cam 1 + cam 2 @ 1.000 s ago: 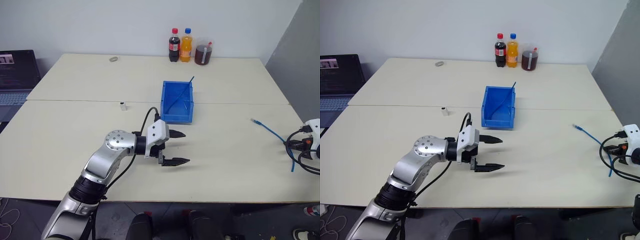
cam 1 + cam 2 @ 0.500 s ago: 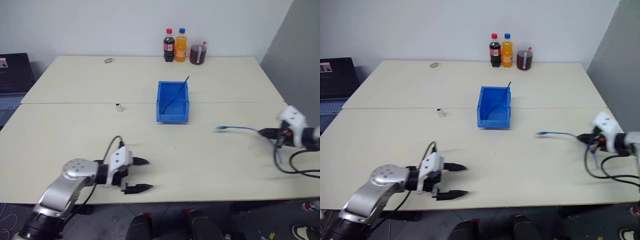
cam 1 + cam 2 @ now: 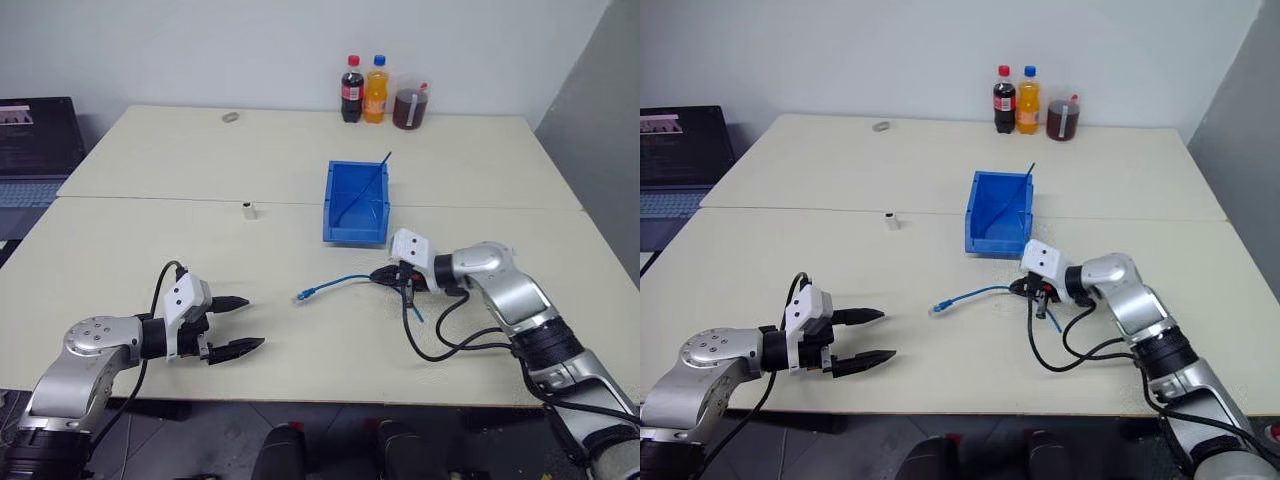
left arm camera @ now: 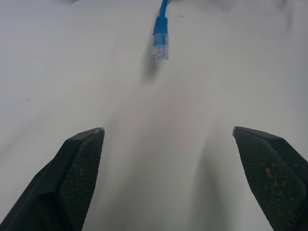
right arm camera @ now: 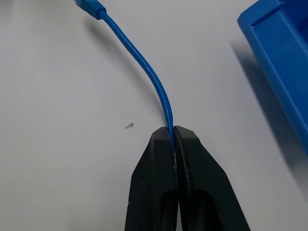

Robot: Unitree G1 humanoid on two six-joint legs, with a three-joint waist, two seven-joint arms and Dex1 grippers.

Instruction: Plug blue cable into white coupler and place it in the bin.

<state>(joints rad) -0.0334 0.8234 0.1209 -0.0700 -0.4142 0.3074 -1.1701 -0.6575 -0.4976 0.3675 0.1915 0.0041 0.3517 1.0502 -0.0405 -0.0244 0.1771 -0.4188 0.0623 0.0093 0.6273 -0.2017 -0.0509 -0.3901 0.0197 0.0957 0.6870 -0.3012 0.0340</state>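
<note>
Blue cable (image 3: 340, 283) lies on the table (image 3: 150, 250) a little in front of the bin (image 3: 355, 205), on the robot's side of it. The blue cable is pinched partway along its length in the right gripper (image 3: 383, 275). Its two black fingers (image 5: 159, 159) are pressed tight together with the thin cord squeezed between them. From there the cord curves away to the left of the bin's front. Its small clear plug (image 4: 160, 48) is at the far tip, near the table top. A short bit of the cord also hangs down past the right gripper.

The left gripper (image 3: 235, 323) is well to the left of the bin and nearer the robot's edge of the table. Its fingers (image 4: 79, 163) are spread wide apart and hold nothing. They point toward the plug, which is a little way off and not touching them.

The white coupler (image 3: 246, 209) stands by itself on the table, to the left of the bin and apart from both grippers. It is not joined to the cable.

The bin is bright blue and sits in the middle of the table. A thin dark rod (image 3: 372, 178) leans inside it, poking over the back wall.

Behind the bin, at the far edge of the table, stand two bottles (image 3: 362, 90) and a jar (image 3: 406, 107). A small grey ring (image 3: 230, 117) lies far off to the back left of the bin. A laptop (image 3: 35, 135) sits further left still.
</note>
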